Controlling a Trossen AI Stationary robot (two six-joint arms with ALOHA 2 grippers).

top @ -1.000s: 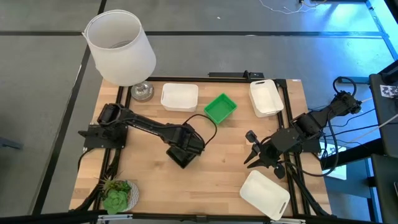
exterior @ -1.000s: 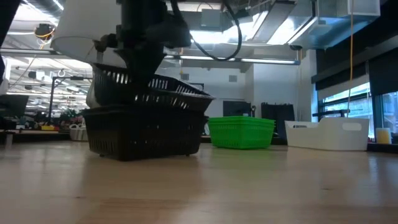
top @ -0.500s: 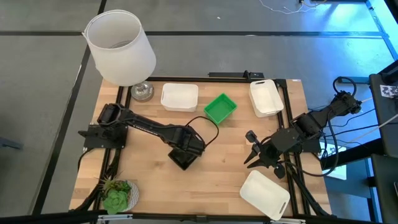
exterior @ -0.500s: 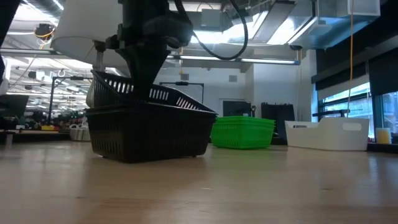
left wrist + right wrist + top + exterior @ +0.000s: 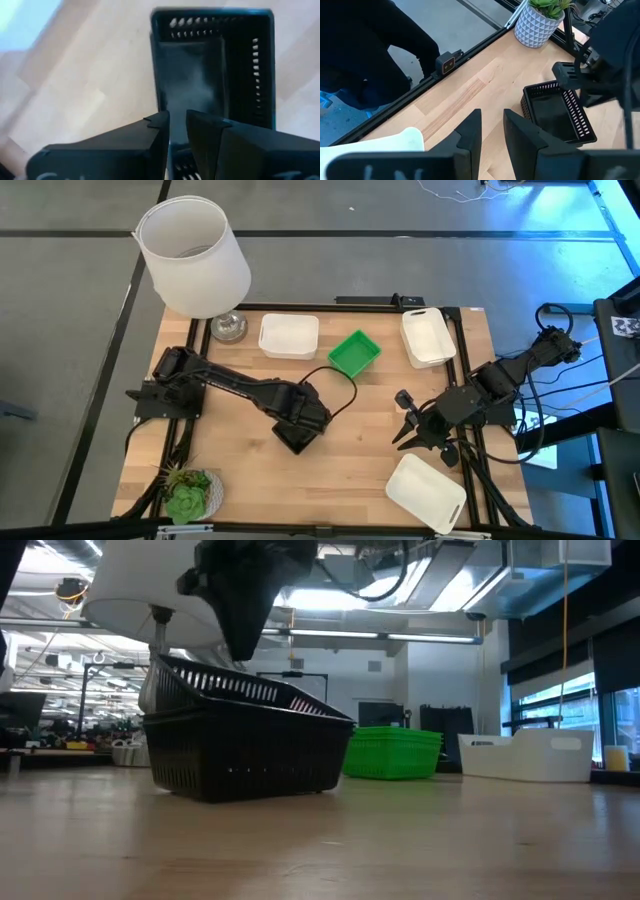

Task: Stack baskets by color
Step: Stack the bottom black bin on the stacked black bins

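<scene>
Two black baskets are nested near the table's middle [image 5: 295,438]. The upper one [image 5: 250,695] lies tilted inside the lower one [image 5: 250,755], one end raised. My left gripper [image 5: 240,650] hangs just above the upper basket's rim, open, with nothing between its fingers [image 5: 178,117]. A green basket [image 5: 354,353] and a white basket [image 5: 289,336] rest on the table at the back. One more white basket sits at the back right [image 5: 427,336], and a flat white board at the front right [image 5: 427,492]. My right gripper [image 5: 492,120] waits open above the table's right side [image 5: 400,438].
A large white lampshade [image 5: 192,255] stands at the back left corner, and a small potted plant [image 5: 188,495] at the front left. Bare wood lies between the black stack and the right arm.
My left gripper has opened, let go of the upper black basket and risen. That basket, held above the lower one a second ago, has dropped into it and now rests there tilted.
</scene>
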